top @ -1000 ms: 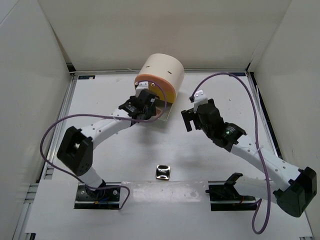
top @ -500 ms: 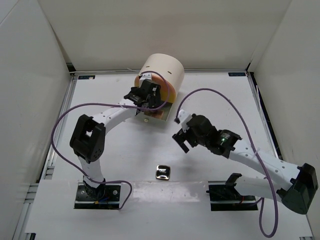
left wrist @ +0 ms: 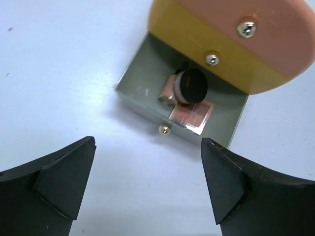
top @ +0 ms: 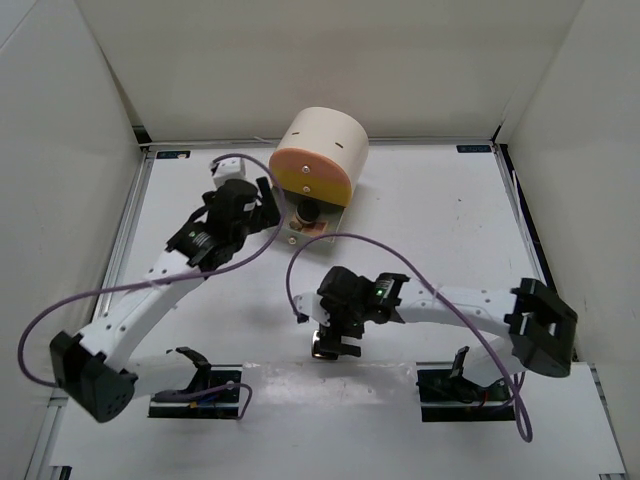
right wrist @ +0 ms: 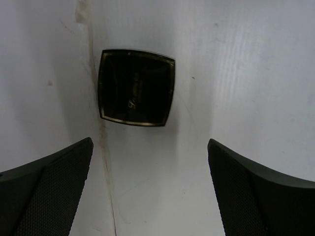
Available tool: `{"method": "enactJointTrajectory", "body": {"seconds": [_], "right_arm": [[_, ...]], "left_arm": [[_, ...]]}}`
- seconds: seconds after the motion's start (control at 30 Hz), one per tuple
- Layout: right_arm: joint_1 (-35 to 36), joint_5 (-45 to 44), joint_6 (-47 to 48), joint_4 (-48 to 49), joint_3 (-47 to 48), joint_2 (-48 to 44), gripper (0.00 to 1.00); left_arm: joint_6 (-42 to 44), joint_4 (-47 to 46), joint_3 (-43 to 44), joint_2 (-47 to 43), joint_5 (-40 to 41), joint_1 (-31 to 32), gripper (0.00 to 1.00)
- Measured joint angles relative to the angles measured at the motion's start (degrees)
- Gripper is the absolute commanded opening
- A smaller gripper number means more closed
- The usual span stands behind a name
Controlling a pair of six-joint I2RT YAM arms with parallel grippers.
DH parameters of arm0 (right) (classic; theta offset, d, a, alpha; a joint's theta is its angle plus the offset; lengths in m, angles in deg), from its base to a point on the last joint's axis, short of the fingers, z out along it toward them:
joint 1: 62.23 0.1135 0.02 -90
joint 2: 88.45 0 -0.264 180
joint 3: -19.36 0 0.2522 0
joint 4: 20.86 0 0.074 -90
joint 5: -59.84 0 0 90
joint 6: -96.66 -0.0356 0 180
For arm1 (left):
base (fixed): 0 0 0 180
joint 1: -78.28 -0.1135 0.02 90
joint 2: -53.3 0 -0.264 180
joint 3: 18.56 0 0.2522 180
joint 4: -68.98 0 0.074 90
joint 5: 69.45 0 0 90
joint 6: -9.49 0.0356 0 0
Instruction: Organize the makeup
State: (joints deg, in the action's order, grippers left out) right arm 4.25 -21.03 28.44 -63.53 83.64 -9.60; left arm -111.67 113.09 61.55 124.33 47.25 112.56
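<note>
A shiny square compact (right wrist: 136,88), dark with a gold rim, lies on the white table near the front edge, and part of it shows in the top view (top: 321,349). My right gripper (right wrist: 150,189) hovers over it, open and empty, and shows in the top view (top: 337,343) too. The bottom drawer (left wrist: 136,92) of the cream cylinder (top: 325,140) is pulled out. It holds a black round compact (left wrist: 195,84), a pink square compact (left wrist: 193,114) and a peach piece (left wrist: 171,88). My left gripper (left wrist: 147,184) is open and empty, back from the drawer, seen in the top view (top: 262,208).
The cylinder's orange drawer fronts (top: 312,175) face the arms at the back middle. White walls enclose the table on three sides. A brownish seam (right wrist: 101,142) runs across the table beside the square compact.
My left gripper has pulled back from the open drawer to the left. My right arm has swung down and left from the table's middle to above the square compact.
</note>
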Motion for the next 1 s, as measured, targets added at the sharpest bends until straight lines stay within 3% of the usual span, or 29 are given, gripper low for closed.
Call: {"method": "enactJointTrajectory", "body": {"seconds": [0.23, 0.53, 0.6, 0.63, 0.77, 1.0], "right_arm": [[4.5, 1.6, 1.3, 2.5, 0.0, 6.8, 0.99], [5.2, 0.9, -0.7, 10.5, -2.1, 11.5, 0.97], [5.5, 0.2, -1.4, 11.3, -1.9, 11.9, 0.91], [5.9, -0.3, -2.0, 11.3, -1.9, 12.0, 0.75], [8.0, -5.2, -4.8, 11.5, -2.0, 11.1, 0.35], [5.2, -16.6, -3.5, 15.6, -3.3, 5.2, 0.35]], "left_arm": [[-6.4, 9.7, -7.8, -12.8, 2.6, 0.0, 0.98], [-10.4, 16.7, -9.8, -15.2, 2.8, 0.0, 0.98], [-10.5, 17.4, -9.7, -15.0, 3.0, 0.0, 0.98], [-10.6, 17.7, -9.7, -14.8, 3.1, 0.0, 0.98], [-10.7, 18.8, -9.2, -13.7, 4.0, 0.0, 0.98], [-10.3, 19.1, -9.2, -13.6, 5.4, 0.0, 0.98]]}}
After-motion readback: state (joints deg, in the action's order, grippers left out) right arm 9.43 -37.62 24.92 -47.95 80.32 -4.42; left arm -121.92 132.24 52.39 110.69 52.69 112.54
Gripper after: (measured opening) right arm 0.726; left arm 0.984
